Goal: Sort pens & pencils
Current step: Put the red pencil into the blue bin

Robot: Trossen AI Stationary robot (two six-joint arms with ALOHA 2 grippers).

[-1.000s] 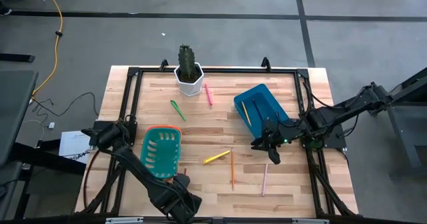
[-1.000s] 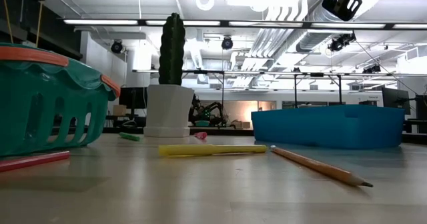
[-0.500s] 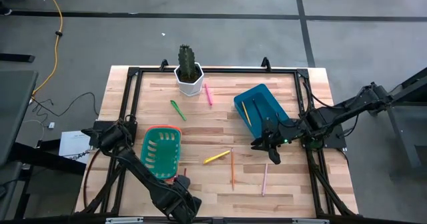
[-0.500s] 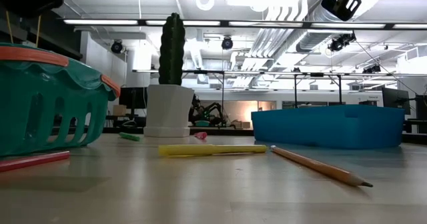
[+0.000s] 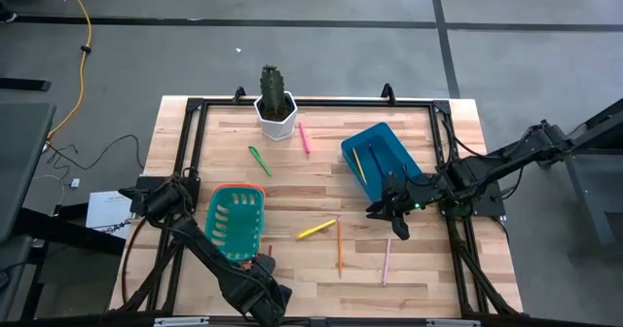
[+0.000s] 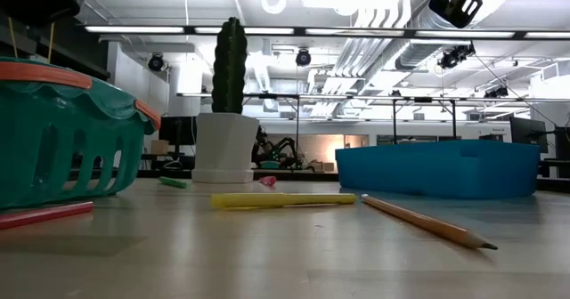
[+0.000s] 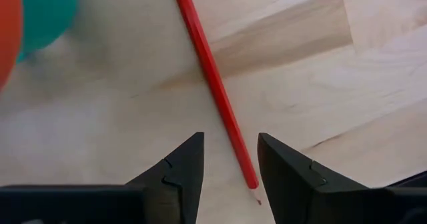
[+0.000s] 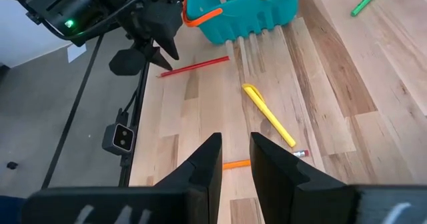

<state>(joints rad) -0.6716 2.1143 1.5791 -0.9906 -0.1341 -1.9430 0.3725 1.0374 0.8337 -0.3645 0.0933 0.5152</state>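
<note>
A pale butcher-block table [image 5: 321,186] fills the middle of the high view, ringed by a black frame on grey floor; at table height the room behind is all white ducts and strip lights. A cactus in a white pot [image 5: 275,103] stands at top centre; a blue bin [image 5: 382,157] sits centre-right with a yellow-orange pencil [image 5: 358,162] lying inside it; a teal basket [image 5: 237,222] with an orange rim sits lower left.

Pens: the pink pen [image 5: 304,137] lies just right of the pot, the green pen [image 5: 259,161] left of centre, the yellow pen [image 5: 315,230] below centre. Loose pencils: an orange pencil [image 5: 339,246] beside the yellow pen, a salmon pencil [image 5: 385,261] lower right, and a red pencil [image 7: 217,91] by the basket's near corner.

The left gripper [image 7: 230,167] hovers low at bottom centre, fingers apart astride the red pencil's tip, nothing gripped; the right gripper [image 8: 233,159] hangs beside the blue bin, fingers a narrow gap apart, empty.

From above the red pencil is mostly hidden behind the left arm; the low view cuts the basket off at the left edge, and the green and pink pens show there only as small specks beside the pot.
</note>
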